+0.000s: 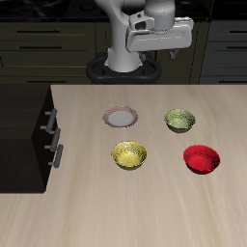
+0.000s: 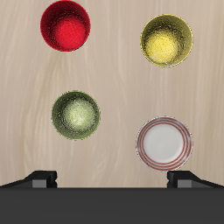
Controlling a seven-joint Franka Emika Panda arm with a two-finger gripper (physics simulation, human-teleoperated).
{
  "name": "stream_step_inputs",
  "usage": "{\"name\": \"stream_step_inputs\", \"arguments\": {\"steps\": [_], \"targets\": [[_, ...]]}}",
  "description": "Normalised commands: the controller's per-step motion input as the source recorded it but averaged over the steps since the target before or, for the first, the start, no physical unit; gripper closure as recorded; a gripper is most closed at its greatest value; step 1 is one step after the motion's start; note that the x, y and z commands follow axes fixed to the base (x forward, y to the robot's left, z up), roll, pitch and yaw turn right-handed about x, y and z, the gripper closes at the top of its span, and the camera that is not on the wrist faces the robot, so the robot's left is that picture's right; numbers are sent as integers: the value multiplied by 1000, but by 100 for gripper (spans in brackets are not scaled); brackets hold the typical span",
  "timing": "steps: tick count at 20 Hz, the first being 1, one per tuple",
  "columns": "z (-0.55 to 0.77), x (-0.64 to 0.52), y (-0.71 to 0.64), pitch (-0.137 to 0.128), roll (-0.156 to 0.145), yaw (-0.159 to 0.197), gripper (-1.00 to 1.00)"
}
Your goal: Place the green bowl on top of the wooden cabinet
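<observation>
The green bowl (image 1: 179, 120) (image 2: 75, 115) is small, olive outside and pale speckled inside, and it stands upright on the light tabletop. The wooden cabinet (image 1: 24, 130) is a very dark box with a flat top and silver handles, standing at the table's side edge; it does not show in the wrist view. My gripper (image 1: 160, 54) (image 2: 115, 179) hangs high above the back of the table, farther back than the bowl and well apart from it. Its fingers (image 2: 44, 178) are spread wide with nothing between them.
A yellow patterned bowl (image 1: 129, 155) (image 2: 166, 39) and a red bowl (image 1: 203, 158) (image 2: 66, 24) sit nearer the table's front edge. A white plate with a reddish rim (image 1: 121, 118) (image 2: 164, 143) lies between the green bowl and the cabinet.
</observation>
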Motion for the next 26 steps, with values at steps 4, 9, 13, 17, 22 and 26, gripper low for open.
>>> {"name": "stream_step_inputs", "arguments": {"steps": [4,9,13,17,22,26], "targets": [[6,-36,195,13,0,-26,-100],[89,0,103,-37,-34,1,-100],[61,84,84,-35,-94,7,-100],[61,-5,100,-20,-8,9,-100],[62,-44,296,-27,-28,-12,-100],[107,-81,187,-35,-52,6,-100]]}}
